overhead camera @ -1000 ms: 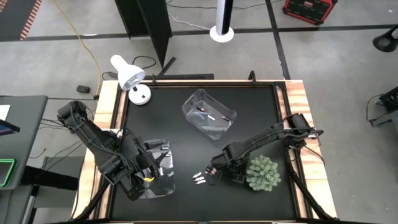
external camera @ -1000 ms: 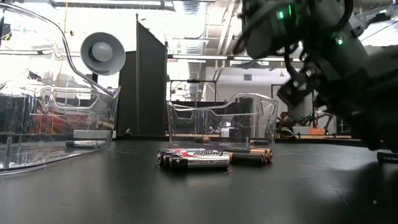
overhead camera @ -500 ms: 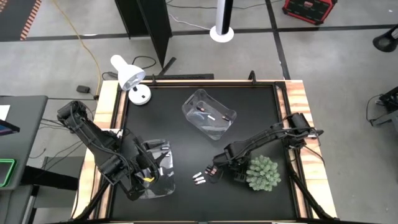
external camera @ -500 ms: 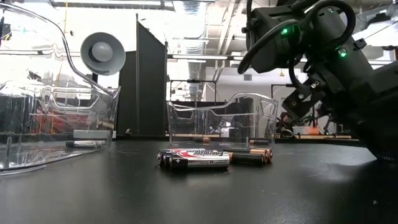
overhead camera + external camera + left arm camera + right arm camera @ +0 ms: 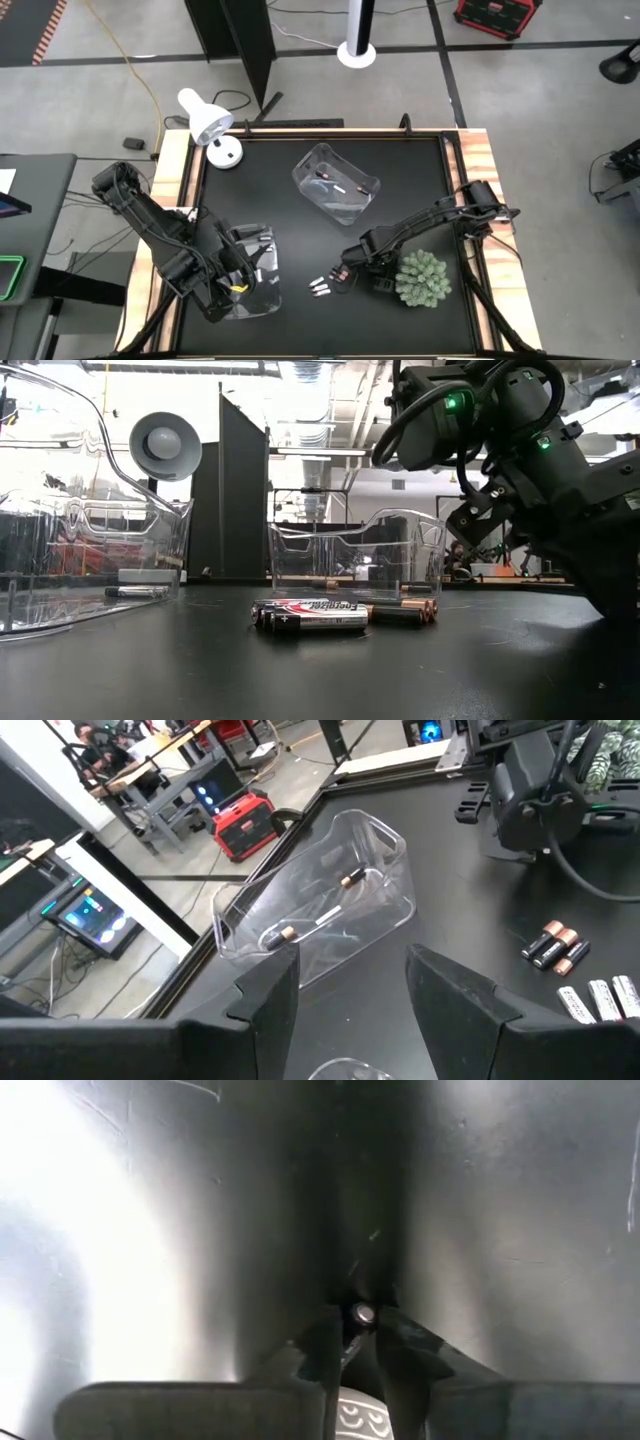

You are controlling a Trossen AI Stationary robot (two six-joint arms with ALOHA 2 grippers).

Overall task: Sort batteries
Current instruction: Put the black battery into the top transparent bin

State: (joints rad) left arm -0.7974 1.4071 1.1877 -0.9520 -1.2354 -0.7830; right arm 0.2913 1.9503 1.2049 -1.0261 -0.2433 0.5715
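The left gripper (image 5: pixel 243 262) sat at about 8 o'clock on the black surface (image 5: pixel 410 190), hanging over a clear bin (image 5: pixel 257 285) there, fingers (image 5: pixel 270 995) spread wide with nothing between them. Up at 11 o'clock stood a white desk lamp (image 5: pixel 207 120).

Roughly at 12 o'clock, a bit past center, was a second clear bin (image 5: pixel 336 184) with a few batteries (image 5: pixel 318 918) lying inside, a couple of them with coppery ends.

Down around 6 o'clock, a loose bunch of batteries (image 5: pixel 320 288) lay on the surface: the silvery-white ones (image 5: pixel 310 616) side by side, and dark copper-tipped ones (image 5: pixel 402 611) just beside them toward the right arm.

The right gripper (image 5: pixel 342 278) was right at that pile, and its wrist view showed the fingers (image 5: pixel 318 1342) closed in on a battery (image 5: pixel 361 1315) seen end-on, held just above the surface. A spiky green plant (image 5: pixel 422 279) sat at about 4 o'clock, near that arm.
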